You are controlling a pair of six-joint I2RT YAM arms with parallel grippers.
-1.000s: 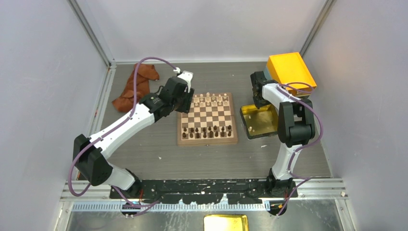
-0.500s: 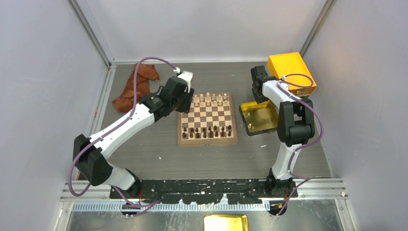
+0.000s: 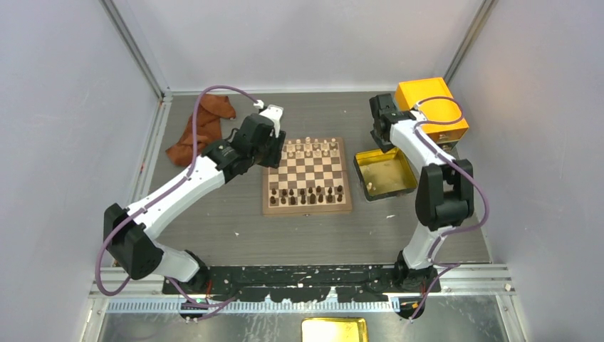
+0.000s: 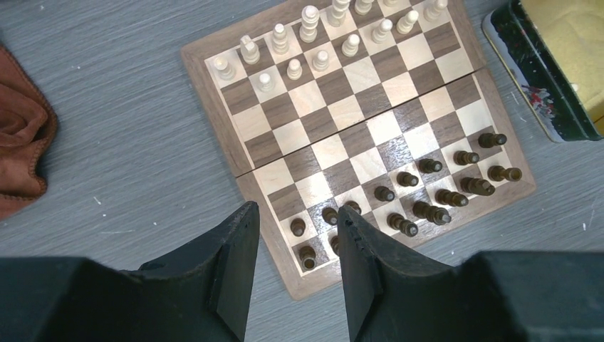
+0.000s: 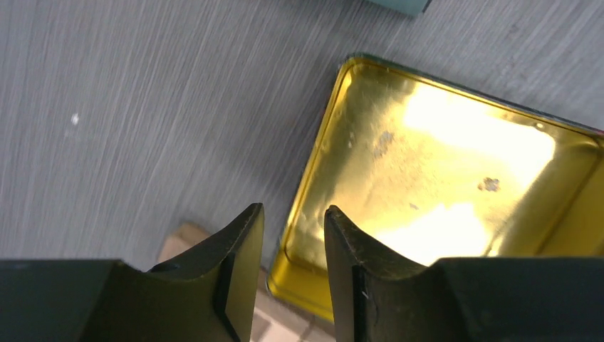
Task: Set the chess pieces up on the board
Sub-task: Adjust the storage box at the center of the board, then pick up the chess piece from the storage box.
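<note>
Board (image 3: 307, 177) at table centre, pale chess pieces (image 4: 321, 59) standing on its far two rows, dark chessmen (image 3: 310, 194) on the near rows; left gripper (image 4: 298, 228) raised near the board's far left corner, fingers apart, empty; right gripper (image 5: 292, 221) above the golden tray (image 3: 388, 174) edge, fingers apart, empty.

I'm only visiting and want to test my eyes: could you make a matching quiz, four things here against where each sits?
Things:
1. cream chess pieces
2. dark chess pieces
3. golden tray
4. brown cloth

Places:
A. left of the board, towards the far corner
B. the board's near rows
C. right of the board
D. the board's far rows

Pairs: 1-D, 2-B, 3-C, 4-A
</note>
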